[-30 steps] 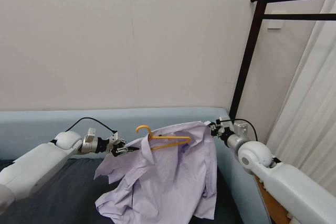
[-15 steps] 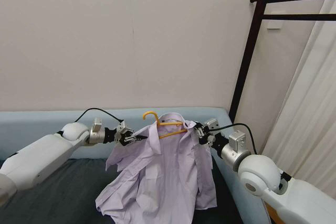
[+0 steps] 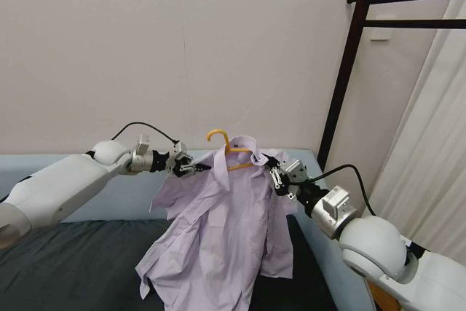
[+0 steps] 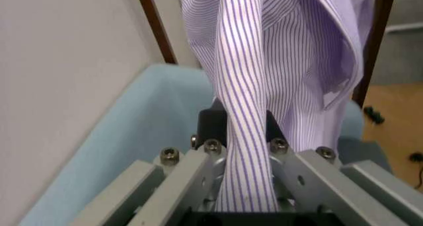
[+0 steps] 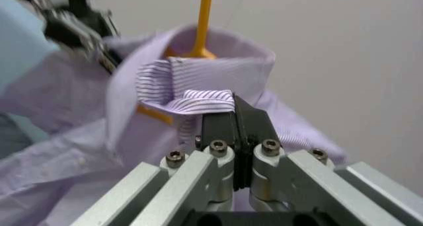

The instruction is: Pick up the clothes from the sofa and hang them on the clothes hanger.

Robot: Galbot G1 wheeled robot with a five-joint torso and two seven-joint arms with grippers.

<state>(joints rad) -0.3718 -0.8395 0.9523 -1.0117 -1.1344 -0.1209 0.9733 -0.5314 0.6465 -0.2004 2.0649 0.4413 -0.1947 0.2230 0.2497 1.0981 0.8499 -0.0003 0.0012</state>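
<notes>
**Pale wall, blue sofa: shirt up, rack not yet reached**

Against a plain pale wall (image 3: 182,49), the light-blue sofa (image 3: 58,169) runs across the head view, and a dark wooden rack (image 3: 342,85) stands at its right end. Between the two arms a lilac striped shirt (image 3: 218,231) is held above the dark seat cushion (image 3: 73,260). Its collar sits on an orange hanger (image 3: 222,138) whose hook points up. The left gripper (image 3: 191,167) pinches the shoulder on the robot's left, and the left wrist view shows fabric clamped between its fingers. The right gripper (image 3: 275,174) is pressed together on the shirt's front edge, at the collar. The pickup looks done, and the shirt appears dressed on the hanger, its hem trailing low toward the cushion. What seems left is carrying it to the rack, well apart on the right, and hooking the hanger over a rail.
</notes>
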